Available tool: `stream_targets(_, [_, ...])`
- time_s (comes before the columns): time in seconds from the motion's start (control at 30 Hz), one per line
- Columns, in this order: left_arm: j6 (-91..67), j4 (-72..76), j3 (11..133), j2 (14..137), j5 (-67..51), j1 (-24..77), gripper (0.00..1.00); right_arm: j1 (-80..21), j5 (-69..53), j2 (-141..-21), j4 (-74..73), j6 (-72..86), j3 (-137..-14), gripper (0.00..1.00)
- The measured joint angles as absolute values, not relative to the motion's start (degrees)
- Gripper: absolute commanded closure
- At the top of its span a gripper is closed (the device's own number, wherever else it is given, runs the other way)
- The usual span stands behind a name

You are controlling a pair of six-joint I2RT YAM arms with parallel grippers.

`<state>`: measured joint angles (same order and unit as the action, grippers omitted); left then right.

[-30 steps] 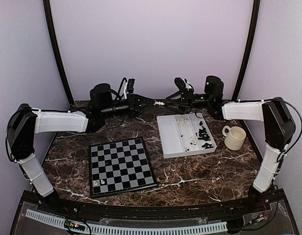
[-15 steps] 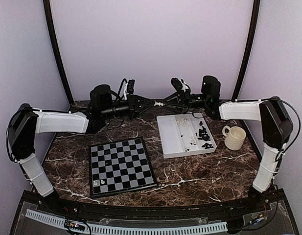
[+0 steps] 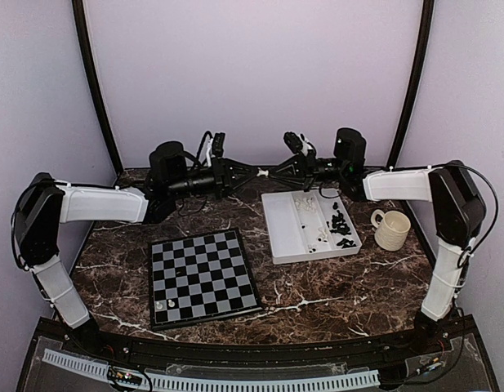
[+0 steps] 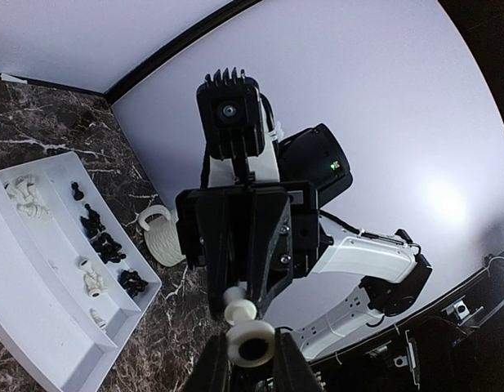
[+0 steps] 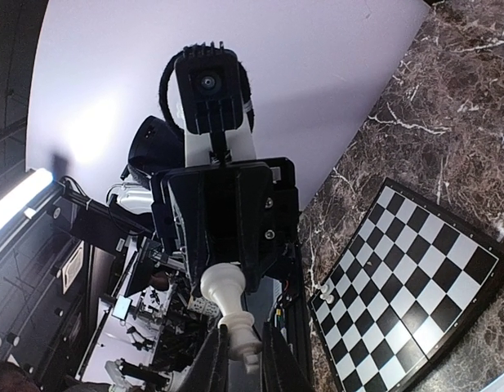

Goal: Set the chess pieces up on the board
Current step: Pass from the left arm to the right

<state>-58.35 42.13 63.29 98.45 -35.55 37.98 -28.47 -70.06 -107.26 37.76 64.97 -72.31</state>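
A white chess piece [image 3: 266, 173] hangs in the air over the back of the table, gripped from both ends. My left gripper [image 4: 250, 361] is shut on its round base [image 4: 252, 343]. My right gripper [image 5: 245, 353] is shut on its head end [image 5: 245, 336]. In the top view the left gripper [image 3: 256, 173] and right gripper [image 3: 277, 171] meet tip to tip. The board [image 3: 204, 269] lies front left, with two white pieces [image 3: 165, 304] in its near left corner. More chess pieces sit in the tray: black pieces [image 3: 342, 225] and white pieces [image 3: 304, 200].
The white two-compartment tray [image 3: 283, 230] lies right of the board, under and in front of my right arm. A cream ribbed mug [image 3: 390, 229] stands right of the tray. Dark marble table [image 3: 333, 286]; curved black posts and walls close behind.
My right gripper has moved left to meet the left gripper and has closed on the head of the white piece. The left arm has held still.
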Motion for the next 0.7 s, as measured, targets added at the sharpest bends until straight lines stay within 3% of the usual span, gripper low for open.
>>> stream_targets(0.07, [-58.52, 42.15, 63.26, 98.48, -35.64, 37.98, 0.90, -28.47, -70.04, -107.42, 37.93, 65.19, -72.40, 0.94])
stream_targets(0.23, [-58.39, 42.02, 63.24, 98.48, -35.73, 37.91, 0.67, -28.45, -70.08, -107.48, 36.53, 63.11, -73.08, 0.98])
stream_targets(0.4, [-55.40, 37.76, 63.24, 98.15, -35.33, 37.58, 0.52, -28.53, -68.27, -107.46, 17.96, 46.94, -79.94, 0.99])
stream_targets(0.7, [-40.32, 14.15, 63.02, 84.64, -29.30, 28.47, 0.49, -32.08, -47.53, -104.29, -24.47, 4.05, -95.11, 0.98])
